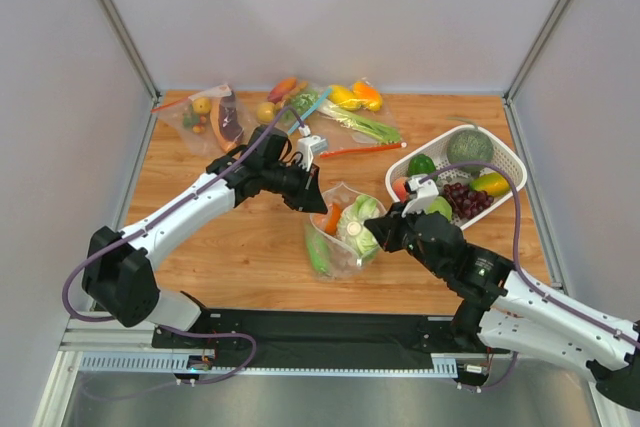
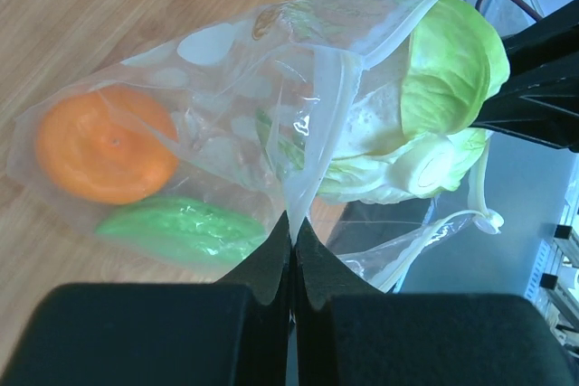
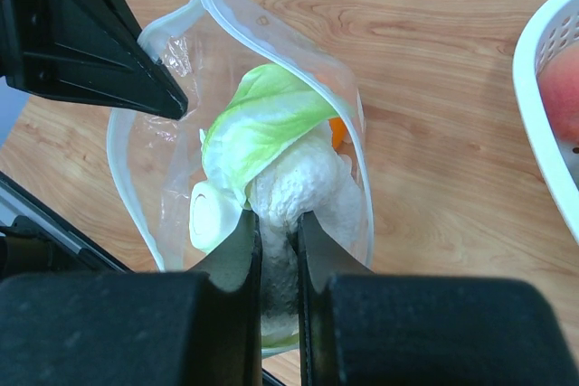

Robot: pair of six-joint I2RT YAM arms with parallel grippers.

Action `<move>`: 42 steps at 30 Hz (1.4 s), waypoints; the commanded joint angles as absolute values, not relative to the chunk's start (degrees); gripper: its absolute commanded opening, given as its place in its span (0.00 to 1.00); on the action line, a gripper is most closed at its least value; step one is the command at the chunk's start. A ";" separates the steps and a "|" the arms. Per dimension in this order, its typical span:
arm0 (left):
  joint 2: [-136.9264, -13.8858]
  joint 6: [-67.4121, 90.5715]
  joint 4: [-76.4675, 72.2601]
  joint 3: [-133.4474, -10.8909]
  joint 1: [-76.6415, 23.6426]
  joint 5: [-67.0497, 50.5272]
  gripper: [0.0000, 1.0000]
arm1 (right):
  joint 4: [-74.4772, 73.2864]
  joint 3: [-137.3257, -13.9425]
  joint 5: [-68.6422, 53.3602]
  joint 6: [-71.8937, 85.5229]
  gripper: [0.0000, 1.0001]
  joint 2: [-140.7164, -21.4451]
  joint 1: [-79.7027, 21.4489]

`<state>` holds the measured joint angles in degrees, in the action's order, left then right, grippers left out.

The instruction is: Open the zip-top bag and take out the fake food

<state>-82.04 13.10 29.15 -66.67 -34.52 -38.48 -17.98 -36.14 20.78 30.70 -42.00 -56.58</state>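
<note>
**Zip-top bag held open between two grippers.** The zip-top bag (image 1: 340,225) hangs above the wooden table (image 1: 230,257) between the two sets of fingers. It is of clear, crinkled plastic printed with pale round dots, and a whitish zip strip runs round its gaping mouth.

The left gripper (image 2: 291,228) is clenched. Its fingertips meet on a fold of the bag's wall, which rises in a peak to the pinch. Beyond these fingers and to their left, inside the film, sit the round orange (image 2: 104,146) and, nearer the fingers, the elongated glossy green piece (image 2: 181,228). Both press against the plastic.

The right gripper (image 3: 276,223) grasps the cauliflower (image 3: 289,178) by its white, pebbled head. One finger lies on each side of the head, at the mouth of the bag. A pale green leaf wraps over the head just beyond the fingertips, and the cut white stalk juts to their left. The zip rim loops around the cauliflower. The left fingers hold the rim's far side, up and to the left of the right fingers. A sliver of orange shows behind the leaf.

A white basket (image 3: 527,97) stands well to the right of the right fingers.
</note>
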 commanded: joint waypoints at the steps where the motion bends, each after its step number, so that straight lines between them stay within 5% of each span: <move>1: -82.35 12.66 29.62 -67.85 -34.98 -38.50 0.00 | -11.43 -35.33 21.36 31.73 0.00 -40.25 -56.69; 14: -82.79 12.13 30.23 -68.03 -35.42 -37.88 0.00 | -0.53 -42.27 16.35 25.84 0.00 -47.55 -56.69; 25: -82.79 12.04 30.59 -68.29 -35.42 -37.79 0.00 | 5.98 -42.45 15.20 25.05 0.00 -41.31 -56.60; 42: -82.35 11.60 30.94 -68.47 -35.51 -37.09 0.00 | -10.19 -50.01 26.38 13.18 0.00 -39.02 -50.31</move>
